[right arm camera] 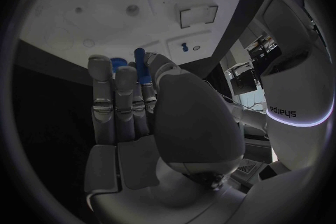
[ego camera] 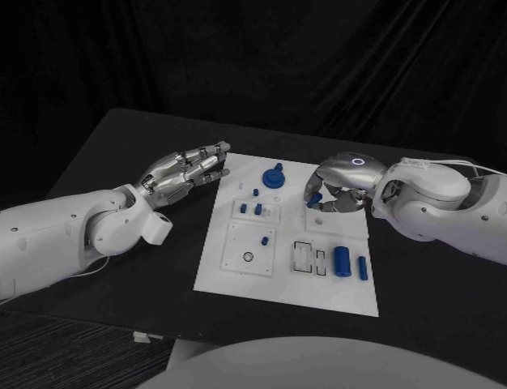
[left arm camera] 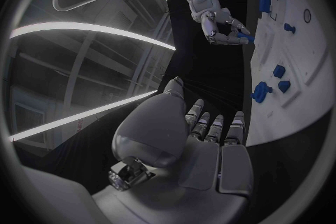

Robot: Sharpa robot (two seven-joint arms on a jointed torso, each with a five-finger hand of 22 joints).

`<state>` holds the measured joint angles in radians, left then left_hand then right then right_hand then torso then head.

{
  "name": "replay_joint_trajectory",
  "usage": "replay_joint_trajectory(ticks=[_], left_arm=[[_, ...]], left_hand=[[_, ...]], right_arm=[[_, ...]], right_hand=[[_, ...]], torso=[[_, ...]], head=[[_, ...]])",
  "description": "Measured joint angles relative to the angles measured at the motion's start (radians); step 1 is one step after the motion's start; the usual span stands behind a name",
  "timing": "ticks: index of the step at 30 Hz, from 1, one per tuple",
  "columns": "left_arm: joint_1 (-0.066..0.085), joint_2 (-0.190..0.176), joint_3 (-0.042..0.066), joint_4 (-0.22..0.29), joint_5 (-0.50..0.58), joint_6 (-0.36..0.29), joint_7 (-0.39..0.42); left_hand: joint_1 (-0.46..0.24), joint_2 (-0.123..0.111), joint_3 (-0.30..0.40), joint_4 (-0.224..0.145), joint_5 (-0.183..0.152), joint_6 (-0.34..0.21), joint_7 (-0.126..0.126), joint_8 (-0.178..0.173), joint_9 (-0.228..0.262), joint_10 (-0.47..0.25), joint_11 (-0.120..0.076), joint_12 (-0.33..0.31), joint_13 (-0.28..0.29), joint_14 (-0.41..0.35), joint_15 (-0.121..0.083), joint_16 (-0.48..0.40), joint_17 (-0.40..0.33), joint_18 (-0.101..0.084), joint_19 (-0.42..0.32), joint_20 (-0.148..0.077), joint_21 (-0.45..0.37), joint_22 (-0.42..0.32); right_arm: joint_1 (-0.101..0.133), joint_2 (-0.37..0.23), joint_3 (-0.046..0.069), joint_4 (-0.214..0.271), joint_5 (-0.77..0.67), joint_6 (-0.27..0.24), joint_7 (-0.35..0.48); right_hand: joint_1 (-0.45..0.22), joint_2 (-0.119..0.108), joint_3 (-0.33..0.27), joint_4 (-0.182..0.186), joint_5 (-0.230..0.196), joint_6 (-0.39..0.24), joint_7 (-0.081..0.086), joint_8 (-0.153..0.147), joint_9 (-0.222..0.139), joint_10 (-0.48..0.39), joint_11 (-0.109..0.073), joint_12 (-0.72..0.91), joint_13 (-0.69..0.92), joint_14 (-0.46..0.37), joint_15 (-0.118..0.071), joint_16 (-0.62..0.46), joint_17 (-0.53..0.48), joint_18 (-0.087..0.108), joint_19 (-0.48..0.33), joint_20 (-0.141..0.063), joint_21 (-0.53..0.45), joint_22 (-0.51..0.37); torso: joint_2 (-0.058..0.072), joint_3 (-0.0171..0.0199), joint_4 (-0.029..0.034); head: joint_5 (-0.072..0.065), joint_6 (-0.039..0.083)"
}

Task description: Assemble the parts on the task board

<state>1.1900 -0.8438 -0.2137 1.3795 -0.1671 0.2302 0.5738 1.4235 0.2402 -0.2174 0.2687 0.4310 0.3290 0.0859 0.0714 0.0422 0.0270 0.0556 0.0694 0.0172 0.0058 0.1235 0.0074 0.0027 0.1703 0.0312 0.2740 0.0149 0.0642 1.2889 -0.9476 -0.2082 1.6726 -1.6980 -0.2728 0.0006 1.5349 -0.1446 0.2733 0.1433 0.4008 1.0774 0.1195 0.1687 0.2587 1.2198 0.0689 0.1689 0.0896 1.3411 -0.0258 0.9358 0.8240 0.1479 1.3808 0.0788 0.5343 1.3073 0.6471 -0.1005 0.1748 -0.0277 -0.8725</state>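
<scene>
The white task board (ego camera: 284,285) lies in the middle of the black table. My right hand (ego camera: 342,181) hovers over the board's far right part and pinches a small blue peg (ego camera: 314,197) between thumb and finger; the right wrist view shows this peg (right arm camera: 140,60) upright at the fingertips. My left hand (ego camera: 190,172) hangs beside the board's far left edge, fingers stretched out and apart, holding nothing. A blue knob (ego camera: 274,177) stands at the board's far edge. A blue cylinder (ego camera: 343,261) and a shorter blue piece (ego camera: 362,267) lie at the near right.
Small blue pegs (ego camera: 251,209) stand in the board's left part, and another peg (ego camera: 263,240) sits above a dark ring (ego camera: 248,257). Rectangular slots (ego camera: 305,256) lie beside the cylinder. Bare black table (ego camera: 148,275) surrounds the board.
</scene>
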Motion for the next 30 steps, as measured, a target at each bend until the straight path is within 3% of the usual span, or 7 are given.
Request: replay_joint_trajectory(ticks=[3,7,8,16,22,30], left_arm=[[0.0,0.001,0.0,-0.001,0.0,0.001,-0.002],[0.0,0.005,0.0,-0.005,0.0,0.003,-0.004],[0.0,0.006,0.0,-0.006,0.0,0.003,-0.005],[0.0,0.014,0.0,-0.011,0.0,0.01,-0.008],[0.0,0.012,0.0,-0.012,0.0,0.013,-0.011],[-0.001,0.008,0.0,-0.009,0.0,0.013,-0.012]], left_hand=[[0.0,0.0,0.0,0.0,0.0,0.0,0.0,0.0,0.0,0.0,0.0,0.0,0.0,0.0,0.0,0.0,0.0,0.0,0.0,0.0,0.0,0.001],[0.004,0.004,0.001,-0.001,0.0,0.0,0.0,0.0,0.0,0.0,0.0,0.0,0.0,0.0,0.0,0.0,0.0,0.0,0.0,0.0,0.0,0.001],[0.004,0.004,0.003,-0.003,0.0,0.0,0.0,0.0,0.0,0.0,0.0,0.0,0.0,0.0,0.0,0.0,0.0,0.0,0.0,0.0,0.0,0.001],[0.004,0.004,0.003,-0.003,0.0,0.0,0.0,0.0,0.0,-0.004,0.004,0.0,0.0,0.0,0.0,0.0,0.0,0.0,0.0,0.0,0.0,0.001],[0.009,0.009,0.005,-0.005,0.0,0.0,0.0,0.0,0.0,-0.004,0.004,0.0,0.0,0.0,0.0,0.0,0.0,0.0,0.0,0.0,0.0,-0.002],[0.013,0.013,0.01,-0.01,0.003,0.0,0.0,0.0,0.0,-0.007,0.0,-0.004,-0.001,0.0,0.0,0.0,0.0,0.0,0.0,0.0,0.0,-0.002]], right_arm=[[0.023,0.016,0.001,0.021,-0.001,0.001,0.001],[0.035,0.062,0.001,0.04,-0.022,0.013,0.001],[0.036,0.077,0.001,0.043,-0.031,0.019,0.001],[0.035,0.199,0.0,0.044,-0.116,0.09,0.001],[0.013,0.28,0.001,0.02,-0.161,0.13,0.006],[-0.045,0.337,0.0,-0.011,-0.189,0.153,0.017]], right_hand=[[0.001,0.001,0.0,0.0,0.0,0.0,0.0,0.0,0.0,0.0,0.0,-0.003,0.0,0.006,0.001,0.011,0.009,0.0,0.002,-0.002,0.013,0.0],[0.001,0.001,0.007,-0.007,0.013,0.005,-0.006,0.0,0.003,0.005,0.005,-0.006,0.0,0.05,-0.004,0.078,0.077,-0.009,0.029,-0.007,0.117,0.001],[0.001,0.001,0.008,-0.008,0.017,0.005,-0.006,0.0,0.003,0.005,0.005,-0.007,0.0,0.05,-0.004,0.084,0.084,-0.016,0.029,-0.007,0.128,0.001],[0.001,0.001,0.011,-0.011,0.028,0.005,-0.006,-0.004,0.003,0.005,0.006,-0.011,0.001,0.057,-0.004,0.098,0.1,-0.016,0.033,-0.011,0.15,0.001],[0.001,0.001,0.015,-0.015,0.028,0.005,-0.006,-0.009,0.003,0.005,0.006,-0.015,0.001,0.057,-0.004,0.098,0.105,-0.016,0.033,-0.011,0.157,0.001],[0.001,0.001,0.015,-0.016,0.027,0.005,-0.006,-0.014,0.003,0.005,0.005,-0.02,0.0,0.061,0.0,0.114,0.119,-0.016,0.033,-0.011,0.173,0.001]], torso=[[0.0,-0.0001,0.0007],[0.0,-0.0002,0.0006],[0.0,-0.0002,0.0007],[0.001,-0.0004,0.0001],[0.002,-0.0002,-0.0006],[0.002,0.0001,0.0045]], head=[[0.002,0.0],[0.004,0.0],[0.004,0.0],[0.011,0.0],[0.015,0.0],[0.011,0.0]])
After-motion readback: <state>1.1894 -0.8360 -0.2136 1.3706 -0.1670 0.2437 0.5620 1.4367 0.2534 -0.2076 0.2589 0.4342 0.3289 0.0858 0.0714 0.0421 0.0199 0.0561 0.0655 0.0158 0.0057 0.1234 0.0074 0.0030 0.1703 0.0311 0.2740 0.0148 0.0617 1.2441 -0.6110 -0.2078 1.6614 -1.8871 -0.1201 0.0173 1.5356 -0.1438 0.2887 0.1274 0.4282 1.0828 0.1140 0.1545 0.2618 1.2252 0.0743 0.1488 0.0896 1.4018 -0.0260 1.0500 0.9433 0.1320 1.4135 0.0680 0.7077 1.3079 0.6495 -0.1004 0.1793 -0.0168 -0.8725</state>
